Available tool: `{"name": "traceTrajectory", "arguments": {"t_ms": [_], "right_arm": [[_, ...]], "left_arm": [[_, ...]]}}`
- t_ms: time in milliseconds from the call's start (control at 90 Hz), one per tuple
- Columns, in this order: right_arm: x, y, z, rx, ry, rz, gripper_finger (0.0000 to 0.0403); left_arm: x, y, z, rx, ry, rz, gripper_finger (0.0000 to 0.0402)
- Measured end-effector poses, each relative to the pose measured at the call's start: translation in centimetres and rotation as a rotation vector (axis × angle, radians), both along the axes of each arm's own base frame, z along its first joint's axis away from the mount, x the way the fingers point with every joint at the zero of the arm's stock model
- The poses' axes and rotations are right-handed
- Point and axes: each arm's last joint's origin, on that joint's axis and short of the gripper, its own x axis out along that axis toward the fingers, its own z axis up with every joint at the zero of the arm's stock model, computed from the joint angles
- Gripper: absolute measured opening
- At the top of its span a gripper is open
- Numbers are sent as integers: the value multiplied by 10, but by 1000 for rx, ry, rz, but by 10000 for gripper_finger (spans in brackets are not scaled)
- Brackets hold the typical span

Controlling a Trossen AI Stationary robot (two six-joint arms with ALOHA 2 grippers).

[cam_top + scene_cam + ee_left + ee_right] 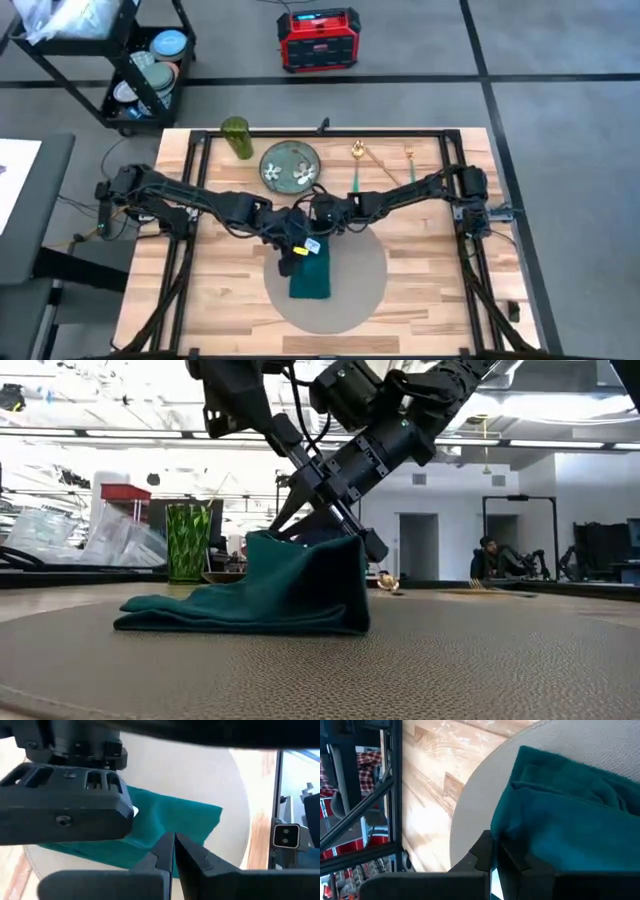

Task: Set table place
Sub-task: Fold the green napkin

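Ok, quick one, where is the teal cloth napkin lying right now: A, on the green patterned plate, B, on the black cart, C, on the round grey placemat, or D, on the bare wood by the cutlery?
C: the high view shows the teal napkin lying on the round grey placemat, with both grippers meeting at its far edge.
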Motion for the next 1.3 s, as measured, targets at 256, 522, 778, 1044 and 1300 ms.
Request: {"name": "traceTrajectory", "arguments": {"t_ms": [256,522,778,1044,1300], "right_arm": [[0,-5,-3,11,4,34,0],[3,-5,1,-24,-60,95,9],[3,-3,0,-40,-65,120,71],[6,-10,6,-78,-144,134,120],[10,-10,12,-60,-186,185,144]], "left_arm": [[0,0,0,-7,4,13,0],[-1,-1,0,-17,3,8,0],[0,-1,1,-18,-1,14,0],[2,-1,2,-25,-32,21,0],[-1,-4,1,-22,-7,14,0]]}}
